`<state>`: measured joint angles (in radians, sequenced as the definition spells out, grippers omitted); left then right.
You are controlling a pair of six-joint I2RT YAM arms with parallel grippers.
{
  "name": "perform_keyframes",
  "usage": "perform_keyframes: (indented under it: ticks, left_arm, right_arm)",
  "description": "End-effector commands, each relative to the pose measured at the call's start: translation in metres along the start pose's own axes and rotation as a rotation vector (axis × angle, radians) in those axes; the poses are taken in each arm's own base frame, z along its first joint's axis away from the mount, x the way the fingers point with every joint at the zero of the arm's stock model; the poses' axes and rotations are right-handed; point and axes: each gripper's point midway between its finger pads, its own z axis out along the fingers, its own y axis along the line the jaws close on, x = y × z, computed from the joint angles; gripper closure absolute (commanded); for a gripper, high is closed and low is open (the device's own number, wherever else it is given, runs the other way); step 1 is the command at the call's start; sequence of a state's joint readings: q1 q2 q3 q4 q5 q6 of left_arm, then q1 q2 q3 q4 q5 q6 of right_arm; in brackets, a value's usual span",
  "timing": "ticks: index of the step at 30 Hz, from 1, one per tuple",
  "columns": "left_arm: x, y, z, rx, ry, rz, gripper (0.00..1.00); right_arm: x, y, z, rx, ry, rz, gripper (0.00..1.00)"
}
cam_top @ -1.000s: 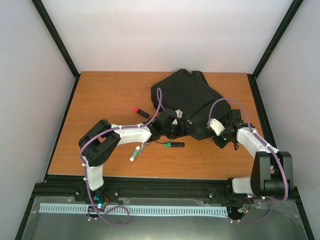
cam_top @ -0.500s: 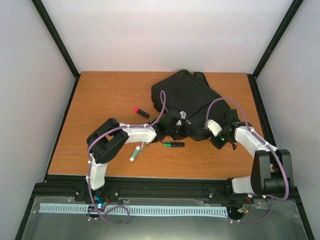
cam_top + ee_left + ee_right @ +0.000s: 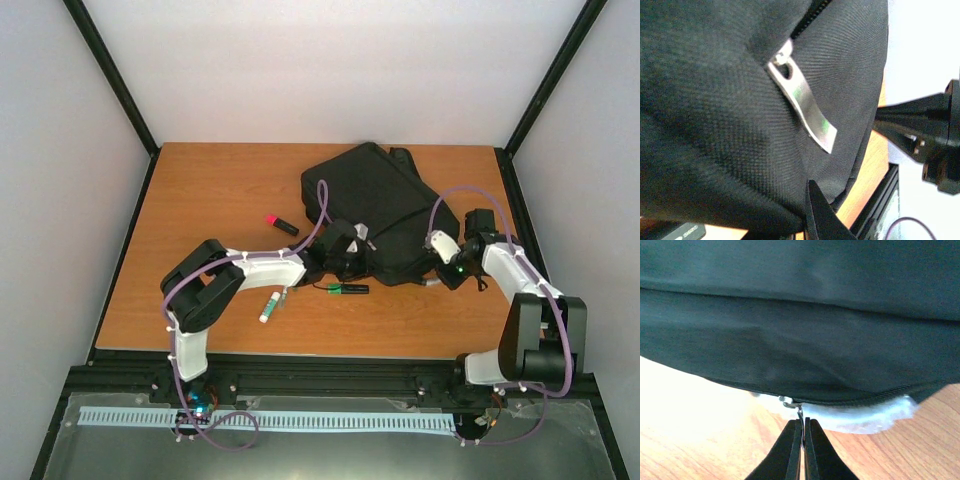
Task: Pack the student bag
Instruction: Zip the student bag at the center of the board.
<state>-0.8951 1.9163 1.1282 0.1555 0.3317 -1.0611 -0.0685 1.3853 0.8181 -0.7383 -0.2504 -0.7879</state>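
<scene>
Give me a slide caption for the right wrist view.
Right gripper shut on the student bag's zipper pull.

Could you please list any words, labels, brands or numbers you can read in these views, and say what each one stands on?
No text can be read with certainty in any view.
Pale print on the dark object below the student bag, left wrist view: too blurred to read.
Green highlighter, red-capped marker, white stick: any labels are too small to read.
Metal zipper pull: no marking visible.
</scene>
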Motion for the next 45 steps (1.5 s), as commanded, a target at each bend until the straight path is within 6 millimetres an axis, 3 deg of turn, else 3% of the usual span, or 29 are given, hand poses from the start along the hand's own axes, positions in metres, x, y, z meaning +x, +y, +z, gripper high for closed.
perform_keyframes:
  ticks: [1, 9, 14, 22, 24, 26, 30, 34, 40, 45]
  left_arm:
    - [0.010, -0.006, -0.019, -0.020, 0.052, 0.138, 0.99]
    - [0.009, 0.030, -0.048, -0.149, 0.055, 0.238, 0.99]
    - [-0.024, 0.062, -0.062, -0.198, -0.002, 0.188, 0.99]
    - [-0.071, 0.057, -0.049, -0.215, -0.036, 0.240, 0.99]
    - [-0.082, 0.058, -0.048, -0.232, -0.040, 0.247, 0.92]
    - [-0.089, 0.057, -0.049, -0.240, -0.041, 0.246, 0.75]
    - [-0.085, 0.056, -0.062, -0.248, -0.054, 0.197, 0.49]
    - [-0.065, 0.062, -0.076, -0.244, -0.047, 0.093, 0.36]
    - [-0.040, 0.071, -0.086, -0.225, -0.041, -0.050, 0.33]
    - [-0.034, 0.064, -0.077, -0.188, -0.043, -0.075, 0.36]
  right_arm:
    - [0.013, -0.021, 0.000, 0.038, 0.055, 0.001, 0.97]
    - [0.021, -0.027, 0.011, 0.040, 0.067, 0.011, 0.97]
    - [0.025, -0.016, 0.014, 0.010, 0.058, 0.008, 0.97]
    - [0.016, 0.009, 0.009, -0.052, 0.005, -0.009, 0.97]
    - [0.010, 0.017, 0.007, -0.060, -0.012, -0.022, 0.97]
    - [0.003, 0.026, 0.006, -0.072, -0.028, -0.034, 0.97]
    - [-0.013, 0.041, 0.004, -0.114, -0.065, -0.042, 0.97]
    - [-0.029, 0.053, 0.005, -0.136, -0.094, -0.050, 0.97]
    - [-0.047, 0.071, 0.010, -0.159, -0.103, -0.087, 0.97]
    - [-0.051, 0.074, 0.011, -0.162, -0.103, -0.099, 0.97]
